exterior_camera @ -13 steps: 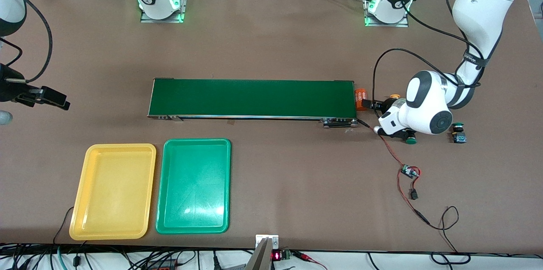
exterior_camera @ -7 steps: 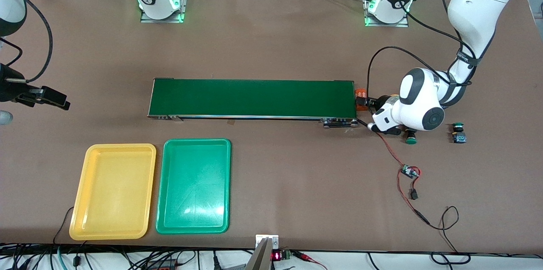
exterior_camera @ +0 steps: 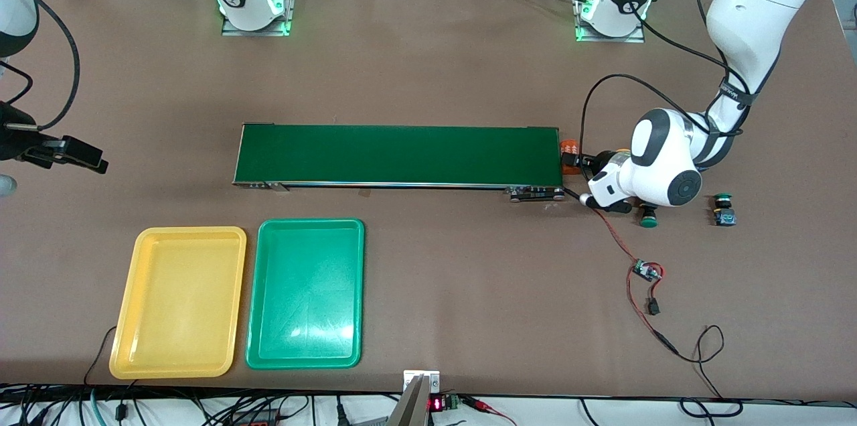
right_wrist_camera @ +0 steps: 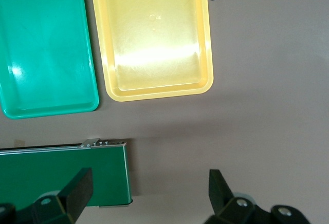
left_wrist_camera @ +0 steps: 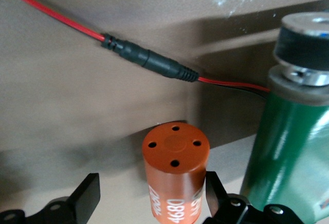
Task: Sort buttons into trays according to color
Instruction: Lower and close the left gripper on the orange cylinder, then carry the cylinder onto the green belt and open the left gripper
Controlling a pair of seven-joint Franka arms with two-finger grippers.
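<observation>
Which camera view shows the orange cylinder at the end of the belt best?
The left wrist view. The orange cylinder fills the foreground there, between the left hand's open fingers, with its four end holes and white print visible. In the front view only a small part of it shows, beside the belt. The right wrist view does not show it.

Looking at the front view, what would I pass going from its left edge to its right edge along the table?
Right gripper → yellow tray → green tray → conveyor belt → orange cylinder → green button.
</observation>
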